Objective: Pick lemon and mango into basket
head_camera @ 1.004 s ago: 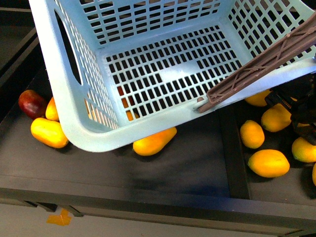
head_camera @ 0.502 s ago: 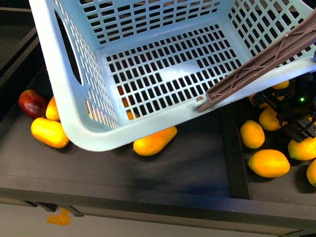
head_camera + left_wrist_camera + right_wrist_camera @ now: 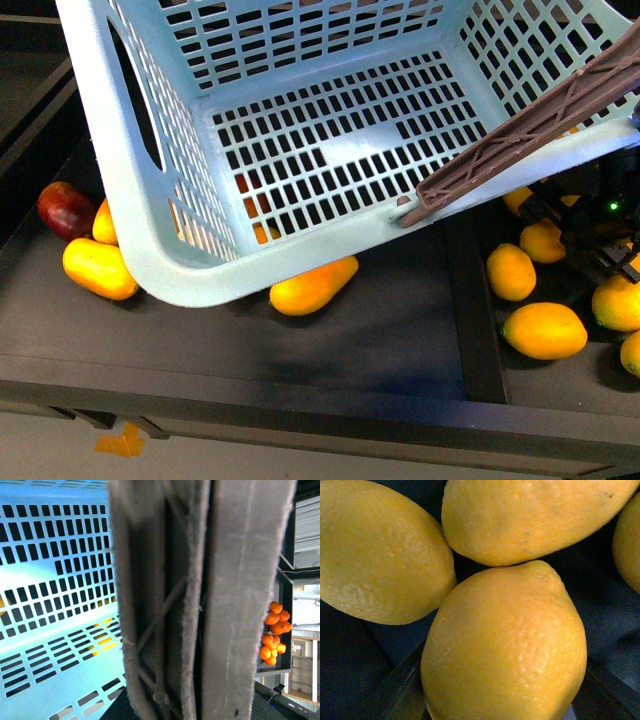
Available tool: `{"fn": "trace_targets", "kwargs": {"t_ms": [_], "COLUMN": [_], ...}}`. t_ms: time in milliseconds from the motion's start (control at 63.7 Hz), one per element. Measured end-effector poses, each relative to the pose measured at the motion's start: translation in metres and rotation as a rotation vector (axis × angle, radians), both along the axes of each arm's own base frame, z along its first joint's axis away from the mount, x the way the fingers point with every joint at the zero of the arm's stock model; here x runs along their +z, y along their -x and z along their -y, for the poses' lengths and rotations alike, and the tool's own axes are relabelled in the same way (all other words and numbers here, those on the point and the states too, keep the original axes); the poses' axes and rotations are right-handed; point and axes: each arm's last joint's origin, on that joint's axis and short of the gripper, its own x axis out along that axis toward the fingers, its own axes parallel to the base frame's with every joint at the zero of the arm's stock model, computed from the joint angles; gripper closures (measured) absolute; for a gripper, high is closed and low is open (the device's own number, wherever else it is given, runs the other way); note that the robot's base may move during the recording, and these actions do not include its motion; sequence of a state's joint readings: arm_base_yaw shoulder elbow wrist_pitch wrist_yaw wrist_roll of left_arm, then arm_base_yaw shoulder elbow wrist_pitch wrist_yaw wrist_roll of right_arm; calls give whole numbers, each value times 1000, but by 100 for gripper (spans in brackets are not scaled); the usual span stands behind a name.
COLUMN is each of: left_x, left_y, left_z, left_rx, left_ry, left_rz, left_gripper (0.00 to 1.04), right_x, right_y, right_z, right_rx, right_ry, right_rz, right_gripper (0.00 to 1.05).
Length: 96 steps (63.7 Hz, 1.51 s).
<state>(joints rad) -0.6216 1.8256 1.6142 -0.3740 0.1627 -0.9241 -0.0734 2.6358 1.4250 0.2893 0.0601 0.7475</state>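
Black table (image 3: 400, 330), right edge: right gripper (image 3: 598, 238) jaws straddle pebbly yellow lemon (image 3: 505, 645), grip unconfirmed. Left gripper unseen. Smooth orange-yellow oval mango (image 3: 312, 285) lies mid-front under rim of tilted aqua slotted plastic basket (image 3: 130, 240). Basket empty: both fruits outstanding.

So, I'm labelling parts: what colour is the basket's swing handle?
The handle is grey-brown, on a light aqua basket; the front view shows it best.

One basket (image 3: 128, 225); three mangoes (image 3: 313, 285); one red fruit (image 3: 62, 207); roughly six lemons (image 3: 545, 330), some hidden.
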Motion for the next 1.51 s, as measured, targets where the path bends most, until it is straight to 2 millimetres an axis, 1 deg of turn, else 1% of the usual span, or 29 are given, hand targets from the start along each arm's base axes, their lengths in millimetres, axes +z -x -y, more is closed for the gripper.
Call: {"fn": "trace_targets", "kwargs": {"t_ms": [126, 235, 314, 329, 377, 392, 439, 471, 518, 565, 596, 612, 659, 706, 737, 753, 784, 832, 863, 879, 910, 957, 1036, 1098, 1145, 1240, 1396, 1506], "left_x": [0, 0, 0, 0, 0, 0, 0, 0, 0, 0, 0, 0, 0, 0, 0, 0, 0, 0, 0, 0, 0, 0, 0, 0, 0, -1, -1, -1], "left_y": [0, 0, 0, 0, 0, 0, 0, 0, 0, 0, 0, 0, 0, 0, 0, 0, 0, 0, 0, 0, 0, 0, 0, 0, 0, 0, 0, -1], "left_z": [0, 0, 0, 0, 0, 0, 0, 0, 0, 0, 0, 0, 0, 0, 0, 0, 0, 0, 0, 0, 0, 0, 0, 0, 0, 0, 0, 0], "left_rx": [0, 0, 0, 0, 0, 0, 0, 0, 0, -1, -2, -2, -2, -1, 0, 1, 1, 1, 1, 1, 1, 0, 1, 0, 0, 1, 0, 1], "left_ry": [0, 0, 0, 0, 0, 0, 0, 0, 0, 0, 1, 1, 1, 0, -1, -1, -1, -1, -1, -1, -1, -1, -1, -1, -1, -2, -2, -3], "left_rz": [0, 0, 0, 0, 0, 0, 0, 0, 0, -1, -1, -1, -1, -1, 0, 0, 0, 0, 0, 0, 0, 0, 0, 0, 0, -1, -2, -2], "left_gripper": [88, 88, 88, 88, 88, 88, 88, 88, 88, 88, 88, 88, 88, 88, 88, 88, 88, 88, 88, 88, 88, 88, 88, 88, 88, 88, 88, 88], "right_x": [5, 20, 45, 53, 67, 77, 92, 113, 141, 171, 180, 188, 205, 232, 241, 250, 260, 283, 292, 300, 310, 320, 329, 329, 326, 319, 313, 302], "right_y": [11, 21, 30, 33, 38, 42, 48, 57, 73, 95, 101, 108, 121, 140, 146, 151, 156, 167, 170, 174, 178, 180, 179, 175, 171, 164, 150, 133], "right_z": [12, 29, 46, 51, 58, 63, 68, 73, 76, 73, 72, 69, 64, 54, 50, 46, 41, 30, 25, 20, 12, 1, -18, -31, -45, -66, -91, -109], "right_rx": [-29, -57, -81, -84, -81, -78, -70, -52, -13, 42, 60, 78, 112, 160, 174, 186, 200, 230, 240, 249, 264, 285, 324, 351, 380, 421, 473, 488], "right_ry": [-30, -54, -60, -60, -55, -49, -39, -22, 18, 68, 81, 95, 116, 146, 162, 173, 180, 200, 209, 216, 221, 228, 216, 207, 195, 207, 231, 271], "right_rz": [15, 59, 129, 153, 189, 213, 249, 295, 359, 422, 441, 460, 497, 561, 583, 609, 638, 710, 739, 768, 808, 851, 885, 885, 874, 847, 834, 795], "right_gripper": [39, 39, 39, 39, 39, 39, 39, 39, 39, 39, 39, 39, 39, 39, 39, 39, 39, 39, 39, 39, 39, 39, 39, 39, 39, 39, 39, 39]}}
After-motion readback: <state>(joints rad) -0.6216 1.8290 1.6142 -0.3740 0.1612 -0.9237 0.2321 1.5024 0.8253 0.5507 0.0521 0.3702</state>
